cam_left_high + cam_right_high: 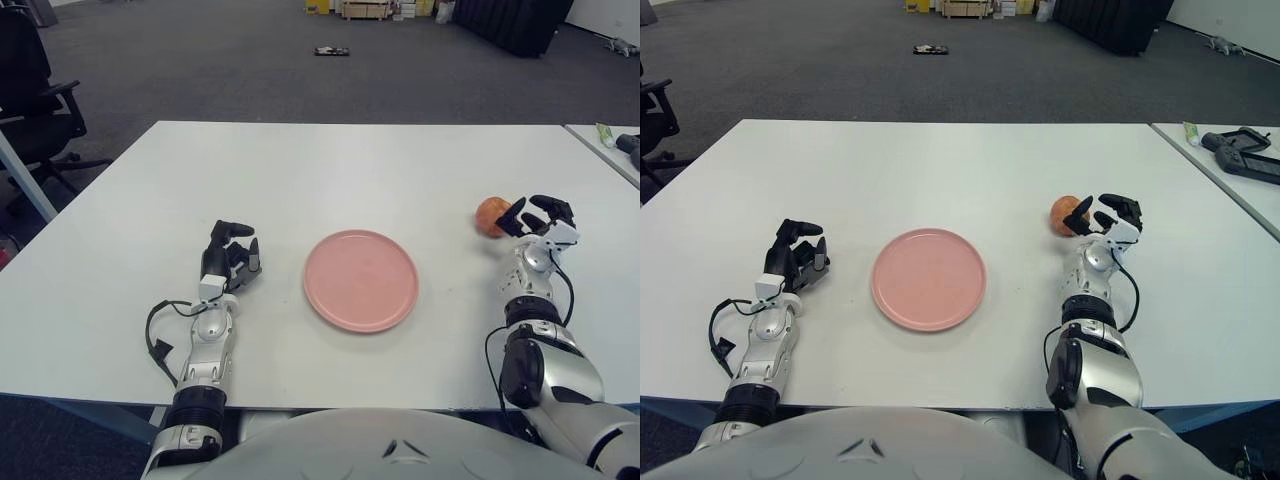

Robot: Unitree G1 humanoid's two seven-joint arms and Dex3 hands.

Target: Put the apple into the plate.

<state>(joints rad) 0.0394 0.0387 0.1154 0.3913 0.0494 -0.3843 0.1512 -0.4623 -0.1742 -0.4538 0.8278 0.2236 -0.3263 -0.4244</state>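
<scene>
White table (380, 165) holding pink plate (360, 279); right hand (533, 218), fingers partly curled, partly covering apple (489, 215) sitting just left of it, contact unclear.

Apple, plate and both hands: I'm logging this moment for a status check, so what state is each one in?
apple: on the table, right of the plate, not held.
plate: upright on the table, nothing on it.
right hand: fingers partly curled, beside the apple on its right; contact unclear.
left hand: fingers curled, holding nothing, left of the plate.
</scene>
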